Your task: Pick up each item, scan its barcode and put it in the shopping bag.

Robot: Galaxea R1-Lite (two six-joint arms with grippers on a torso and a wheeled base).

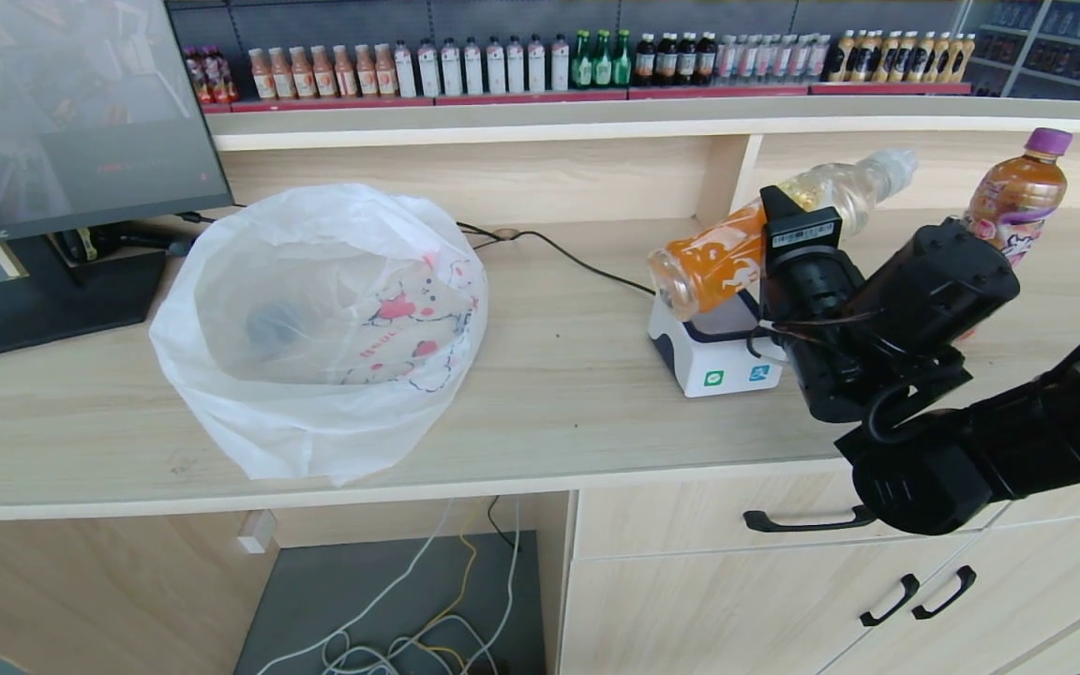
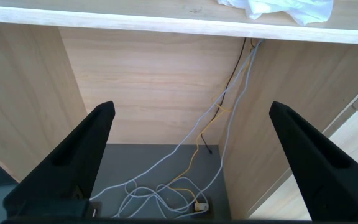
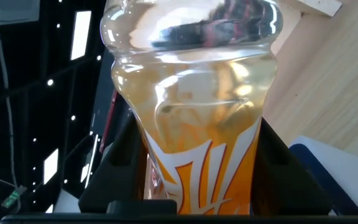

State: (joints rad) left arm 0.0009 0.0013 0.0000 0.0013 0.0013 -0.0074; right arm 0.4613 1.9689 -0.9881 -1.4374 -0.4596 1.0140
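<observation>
right gripper (image 1: 788, 230) clamped round middle of orange-label bottle (image 1: 723, 253). bottle tilted, base end just above scanner (image 1: 718, 366) (small white box on counter (image 1: 549, 403)). purple-capped bottle (image 1: 1016, 202) upright behind arm. white shopping bag (image 1: 324, 328), mouth gaping, well apart toward robot's left. left gripper (image 2: 191, 162) spread wide, holding nothing, below counter edge, cables (image 2: 185, 186) beyond.

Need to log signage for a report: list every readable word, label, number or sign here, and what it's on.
None reads clearly.
scanner: one green and one blue icon, no legible words.
shopping bag: reddish print, blurred.
orange-label bottle: white pattern, no readable words.
purple-capped bottle: label too small.
monitor: bezel mark too small.
shelf bottles: labels too small.
</observation>
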